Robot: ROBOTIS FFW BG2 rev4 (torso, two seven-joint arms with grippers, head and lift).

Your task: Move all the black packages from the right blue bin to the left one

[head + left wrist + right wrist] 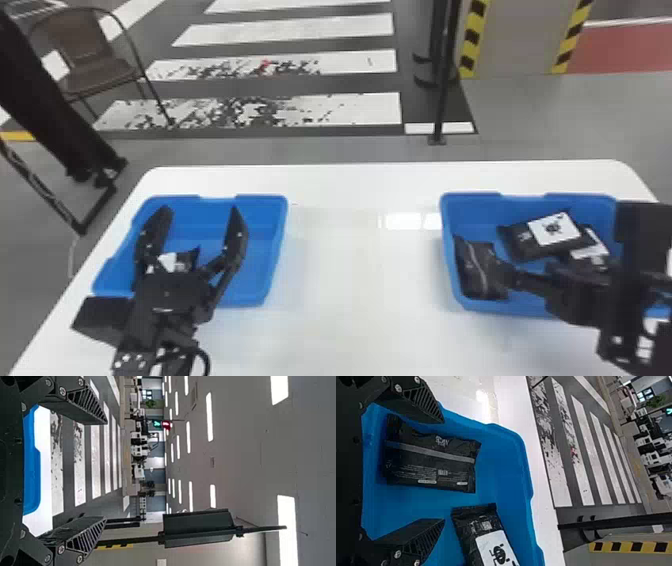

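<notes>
Glossy packages (451, 467), smooth plastic right bin (506, 463)

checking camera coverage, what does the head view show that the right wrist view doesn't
Head view: the left bin with a black package in it, the open left gripper over it, and a chair. Right wrist view: small print on the seamed package, and the right gripper spread open. Both: the right bin holding that package and a white-labelled one, the white table and crosswalk stripes.

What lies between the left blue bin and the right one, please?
The head view shows white tabletop with bright reflections between the left bin and right bin.
</notes>
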